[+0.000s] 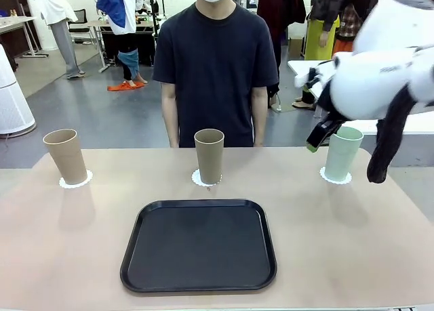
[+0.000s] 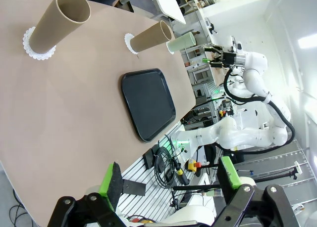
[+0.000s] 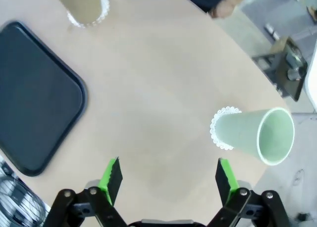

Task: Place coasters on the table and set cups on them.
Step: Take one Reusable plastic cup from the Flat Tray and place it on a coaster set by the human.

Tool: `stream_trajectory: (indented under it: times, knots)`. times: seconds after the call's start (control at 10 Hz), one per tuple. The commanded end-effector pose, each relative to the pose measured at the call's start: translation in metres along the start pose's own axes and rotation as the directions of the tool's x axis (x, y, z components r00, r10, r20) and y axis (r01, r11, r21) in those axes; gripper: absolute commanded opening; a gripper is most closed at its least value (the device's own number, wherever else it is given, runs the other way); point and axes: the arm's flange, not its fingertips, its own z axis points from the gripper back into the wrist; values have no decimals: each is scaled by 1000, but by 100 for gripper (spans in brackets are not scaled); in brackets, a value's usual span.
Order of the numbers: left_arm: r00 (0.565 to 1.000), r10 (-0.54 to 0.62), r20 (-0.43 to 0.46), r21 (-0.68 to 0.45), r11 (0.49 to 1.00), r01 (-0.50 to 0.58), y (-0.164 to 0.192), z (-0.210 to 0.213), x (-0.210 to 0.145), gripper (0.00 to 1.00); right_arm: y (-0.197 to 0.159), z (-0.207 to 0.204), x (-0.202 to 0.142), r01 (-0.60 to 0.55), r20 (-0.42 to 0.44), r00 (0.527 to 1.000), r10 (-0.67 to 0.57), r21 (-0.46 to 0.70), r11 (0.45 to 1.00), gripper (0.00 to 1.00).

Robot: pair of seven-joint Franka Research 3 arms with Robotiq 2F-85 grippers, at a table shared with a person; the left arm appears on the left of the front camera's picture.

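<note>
Three cups stand upright on the beige table (image 1: 81, 243), each on a white scalloped coaster: a tan cup (image 1: 66, 155) on the left coaster (image 1: 75, 182), a tan cup (image 1: 209, 155) on the middle coaster (image 1: 203, 181), and a mint green cup (image 1: 342, 153) on the right coaster (image 1: 336, 178). My right gripper (image 1: 316, 139) hangs in the air just left of the green cup. It is open (image 3: 167, 176) and empty, with the green cup (image 3: 252, 132) lying ahead and to the right. My left gripper (image 2: 168, 177) is open, empty, and far back from the cups.
A black rounded-square tray (image 1: 199, 245) lies bare at the table's near middle. A person in a dark shirt (image 1: 215, 60) stands at the far edge behind the middle cup, arms down. The right arm's white body (image 1: 386, 67) hangs over the table's right end.
</note>
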Motion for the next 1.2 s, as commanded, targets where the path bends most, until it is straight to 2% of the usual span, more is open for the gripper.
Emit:
stream_trajectory:
  times: [0.0,0.1,0.2,0.3,0.4,0.5,0.6,0.8,0.9,1.1]
  knots:
    - [1000,7,10,-10,1000,-7,-3,2,0,100,-19,41,-75,201,201,952,-229,152,968,100]
    - [1000,7,10,-10,1000,-7,-3,2,0,100,-39,53,-98,274,262,887,-381,364,890,100]
    - [1000,7,10,-10,1000,-7,-3,2,0,100,-65,56,-125,310,283,801,-527,557,770,100]
    - [1000,7,10,-10,1000,-7,-3,2,0,100,-91,55,-159,311,227,728,-647,731,607,100]
    - [1000,7,10,-10,1000,-7,-3,2,0,100,-115,57,-191,282,161,665,-730,850,445,100]
    - [1000,7,10,-10,1000,-7,-3,2,0,100,-128,66,-214,263,126,648,-751,888,377,100]
    - [1000,7,10,-10,1000,-7,-3,2,0,100,-143,76,-236,273,106,640,-761,894,355,100]
    - [1000,7,10,-10,1000,-7,-3,2,0,100,-165,76,-266,285,-32,675,-737,933,220,100]
    - [1000,7,10,-10,1000,-7,-3,2,0,100,-164,81,-270,325,-97,719,-688,922,211,100]
    - [1000,7,10,-10,1000,-7,-3,2,0,100,-160,88,-270,440,-188,753,-631,857,270,100]
